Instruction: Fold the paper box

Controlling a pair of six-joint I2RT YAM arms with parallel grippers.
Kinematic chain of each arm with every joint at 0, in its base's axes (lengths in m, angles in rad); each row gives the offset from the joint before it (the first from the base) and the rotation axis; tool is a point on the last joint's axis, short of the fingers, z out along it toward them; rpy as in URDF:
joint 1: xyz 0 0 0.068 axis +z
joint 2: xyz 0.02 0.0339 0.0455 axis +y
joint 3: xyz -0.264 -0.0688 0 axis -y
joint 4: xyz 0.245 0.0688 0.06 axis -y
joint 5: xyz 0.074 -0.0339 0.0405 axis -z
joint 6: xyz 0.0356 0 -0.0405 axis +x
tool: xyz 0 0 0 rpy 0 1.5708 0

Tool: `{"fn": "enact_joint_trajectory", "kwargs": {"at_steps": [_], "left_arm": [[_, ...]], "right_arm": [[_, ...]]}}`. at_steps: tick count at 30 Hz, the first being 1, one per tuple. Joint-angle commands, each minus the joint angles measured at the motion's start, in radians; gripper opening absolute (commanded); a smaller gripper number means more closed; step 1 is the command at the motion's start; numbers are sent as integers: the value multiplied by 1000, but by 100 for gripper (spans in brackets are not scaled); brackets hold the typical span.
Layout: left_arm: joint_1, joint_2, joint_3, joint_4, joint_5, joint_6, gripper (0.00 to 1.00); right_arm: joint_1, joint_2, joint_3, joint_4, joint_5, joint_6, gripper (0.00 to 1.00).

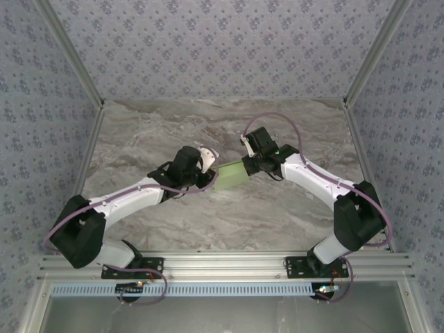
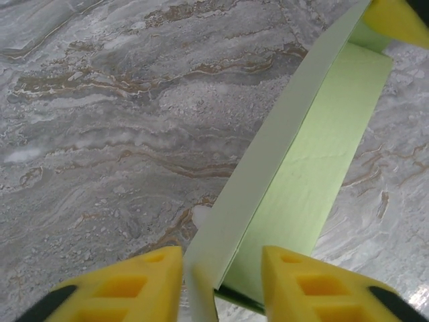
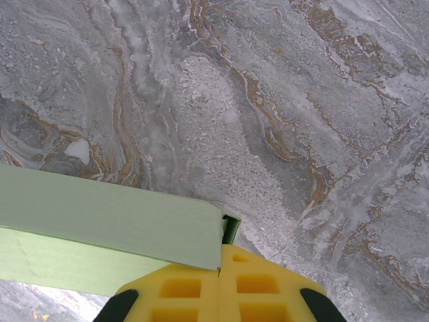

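The paper box (image 1: pixel 231 176), pale green card folded into a long flat sleeve, hangs over the middle of the marble table between both arms. My left gripper (image 1: pixel 212 173) is closing on its left end. In the left wrist view the box (image 2: pixel 315 154) runs away to the upper right, and the yellow fingers (image 2: pixel 141 282) of the left gripper (image 2: pixel 221 285) stand apart on either side of its near end. My right gripper (image 1: pixel 248 168) pinches the other end. In the right wrist view its fingers are closed together (image 3: pixel 220 265) on the corner of the box (image 3: pixel 100 215).
The marble table (image 1: pixel 208 229) is walled by patterned panels at the back and both sides. An aluminium rail (image 1: pixel 222 263) carrying the arm bases runs along the near edge. The right gripper's yellow fingertip (image 2: pixel 402 20) shows at the far end of the box.
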Motion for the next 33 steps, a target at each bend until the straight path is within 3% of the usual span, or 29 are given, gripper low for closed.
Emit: {"fn": "enact_joint_trajectory", "kwargs": {"at_steps": [1,4,14,20,24,25,29,33], "left_arm": [[-6,11,47,-34,-27,-3,24],[-7,19,56,-45,-27,-1,16],[-6,41,70,-72,-27,-15,10],[-14,61,100,-97,-83,-119,0],[-16,76,126,-129,-92,-172,0],[-16,78,129,-133,-89,-172,2],[-16,69,137,-165,-73,-153,25],[-16,41,125,-184,-49,-146,31]], "right_arm": [[10,26,4,-93,8,14,4],[10,27,4,-92,7,13,4],[11,29,3,-87,4,20,4],[18,28,-12,-68,2,53,3],[19,23,-19,-62,5,59,3],[19,24,-18,-64,7,59,3],[18,23,-15,-68,11,55,3],[15,24,-15,-67,8,54,3]]}}
